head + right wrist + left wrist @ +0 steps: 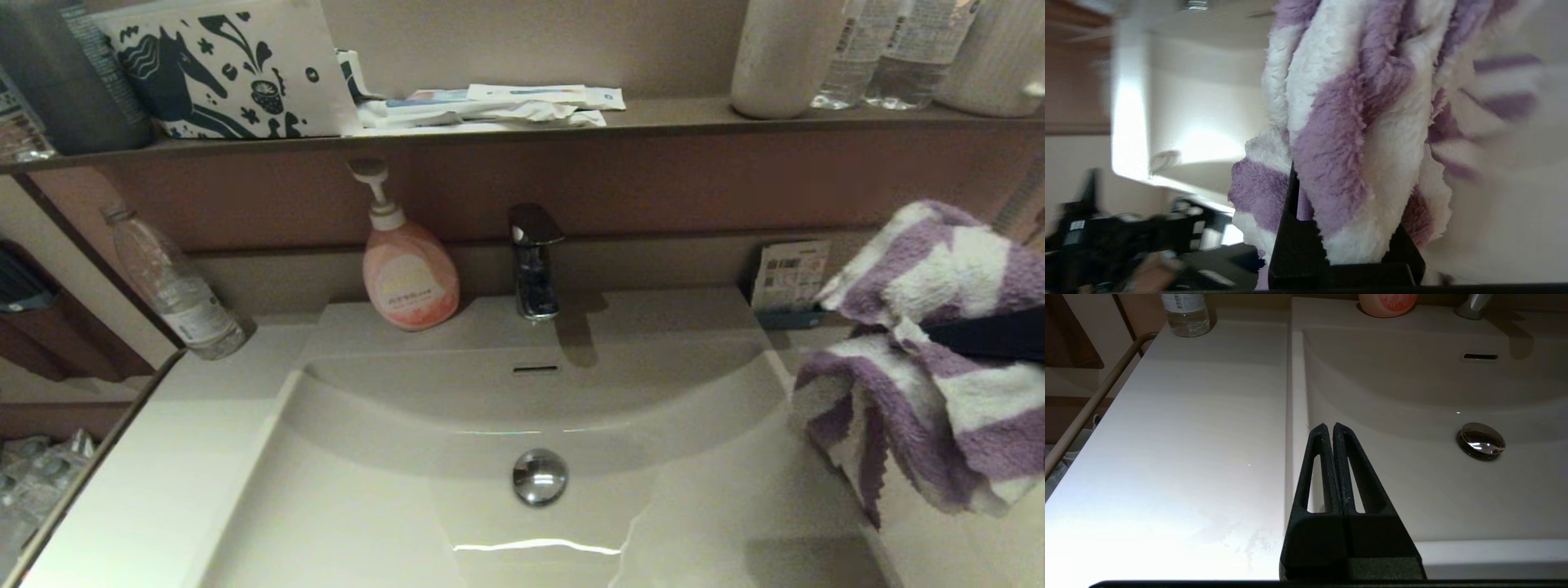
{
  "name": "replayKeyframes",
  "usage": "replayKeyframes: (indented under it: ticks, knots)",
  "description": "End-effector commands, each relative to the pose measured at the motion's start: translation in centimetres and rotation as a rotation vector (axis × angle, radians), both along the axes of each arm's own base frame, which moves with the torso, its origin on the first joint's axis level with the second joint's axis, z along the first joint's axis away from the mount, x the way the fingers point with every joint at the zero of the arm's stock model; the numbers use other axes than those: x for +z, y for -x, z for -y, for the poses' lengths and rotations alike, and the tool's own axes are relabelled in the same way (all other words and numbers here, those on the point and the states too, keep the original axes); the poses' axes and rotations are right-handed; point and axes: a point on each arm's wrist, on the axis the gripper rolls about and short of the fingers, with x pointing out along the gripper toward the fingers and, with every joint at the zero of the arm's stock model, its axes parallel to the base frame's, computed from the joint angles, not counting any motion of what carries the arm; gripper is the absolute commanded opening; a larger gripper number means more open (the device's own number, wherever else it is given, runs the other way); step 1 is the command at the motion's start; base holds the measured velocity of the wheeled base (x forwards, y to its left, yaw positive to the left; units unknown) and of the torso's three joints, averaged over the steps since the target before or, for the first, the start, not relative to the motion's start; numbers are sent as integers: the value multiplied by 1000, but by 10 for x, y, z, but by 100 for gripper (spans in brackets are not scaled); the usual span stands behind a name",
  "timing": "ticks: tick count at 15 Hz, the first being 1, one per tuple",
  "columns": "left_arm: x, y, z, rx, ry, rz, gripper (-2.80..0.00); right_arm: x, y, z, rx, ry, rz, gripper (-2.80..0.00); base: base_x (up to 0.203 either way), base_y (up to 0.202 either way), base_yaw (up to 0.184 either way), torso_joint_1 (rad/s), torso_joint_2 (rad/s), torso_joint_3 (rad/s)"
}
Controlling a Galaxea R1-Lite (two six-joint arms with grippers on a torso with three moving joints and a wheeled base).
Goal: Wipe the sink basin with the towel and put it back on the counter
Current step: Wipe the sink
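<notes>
Matte black robot hands with tapered fingers

The left hand [1329, 428] is formed by two slim black fingers, each pierced by a long narrow slot and joined to a blocky black base of grainy texture. The right hand [1345, 228] is seen as black finger bases only, with a dark bar [984, 336] in head view

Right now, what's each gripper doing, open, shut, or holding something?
Left gripper: shut, empty, at the basin's left edge.
Right gripper: shut on the towel, held off the counter.
</notes>
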Motion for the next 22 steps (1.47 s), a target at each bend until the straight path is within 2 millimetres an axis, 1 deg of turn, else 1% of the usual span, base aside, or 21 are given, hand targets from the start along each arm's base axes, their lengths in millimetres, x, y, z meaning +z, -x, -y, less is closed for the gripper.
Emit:
replayKeyframes:
  ticks: [1, 3, 4, 5, 7, 10, 11, 12, 14, 17, 21, 22]
  knots:
    - [0, 0, 0, 0, 1, 0, -280, -5, -15, -30, 66, 8, -48, -280, 0, 0, 0, 0, 0, 0]
    - [0, 0, 0, 0, 1, -1, -280, -10, -24, -60, 133, 13, -83, -280, 0, 0, 0, 0, 0, 0]
    - [0, 0, 0, 0, 1, 0, -280, -11, -25, -71, 162, 19, -94, -280, 0, 0, 0, 0, 0, 0]
    - [0, 0, 0, 0, 1, 0, -280, -14, -24, -79, 186, 28, -105, -280, 0, 0, 0, 0, 0, 0]
    - [0, 0, 0, 0, 1, 0, -280, -20, -26, -89, 202, 51, -123, -280, 0, 0, 0, 0, 0, 0]
    - [0, 0, 0, 0, 1, 0, -280, -26, -24, -103, 253, 71, -136, -280, 0, 0, 0, 0, 0, 0]
    - [0, 0, 0, 0, 1, 0, -280, -28, -21, -112, 284, 77, -139, -280, 0, 0, 0, 0, 0, 0]
    - [0, 0, 0, 0, 1, -1, -280, -31, -20, -125, 320, 87, -145, -280, 0, 0, 0, 0, 0, 0]
    - [0, 0, 0, 0, 1, -1, -280, -45, -17, -154, 384, 118, -154, -280, 0, 0, 0, 0, 0, 0]
    - [0, 0, 0, 0, 1, 0, -280, -70, -31, -192, 400, 134, -130, -280, 0, 0, 0, 0, 0, 0]
    - [0, 0, 0, 0, 1, -1, -280, -110, -62, -251, 436, 131, -20, -280, 0, 0, 0, 0, 0, 0]
    - [0, 0, 0, 0, 1, -1, -280, -108, -70, -265, 436, 113, 18, -280, 0, 0, 0, 0, 0, 0]
